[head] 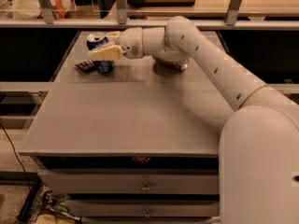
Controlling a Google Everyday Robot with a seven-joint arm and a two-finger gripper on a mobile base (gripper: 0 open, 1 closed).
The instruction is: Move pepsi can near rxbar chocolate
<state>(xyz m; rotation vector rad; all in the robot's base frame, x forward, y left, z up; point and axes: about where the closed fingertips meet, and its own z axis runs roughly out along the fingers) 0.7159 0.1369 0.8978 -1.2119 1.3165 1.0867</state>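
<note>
Counted on the desk (140,115): 1 pepsi can (103,65), 1 rxbar chocolate (84,66), 1 reddish-brown item (169,64) largely hidden under the arm (210,64). Unable to tell what that third item is.

Pepsi can:
- Standing upright near the far-left corner of the desk, silver top facing up.
- Placed just right of the rxbar chocolate, close enough that contact cannot be ruled out or confirmed.

Rxbar chocolate:
- Lying flat near the far-left corner, between the can and the left edge of the desk.
- Dark wrapper; lettering not readable.

Tool (100,45):
- Positioned at the far-left corner, reaching in from the right at mid-height of the can.
- Opening around the pepsi can: 1 beige finger (108,53) laid across the near side of the can, the other at its far side by the rim.
- Count: 1 tool, 2 fingers.

Arm:
- Extending from the near-right corner diagonally across to the far-left corner, passing over the reddish-brown item near the middle of the far edge.
- Count: 1.

Below the near edge of the desk: 2 drawer fronts, upper (146,186) and lower (147,213), each with 1 small handle.
</note>
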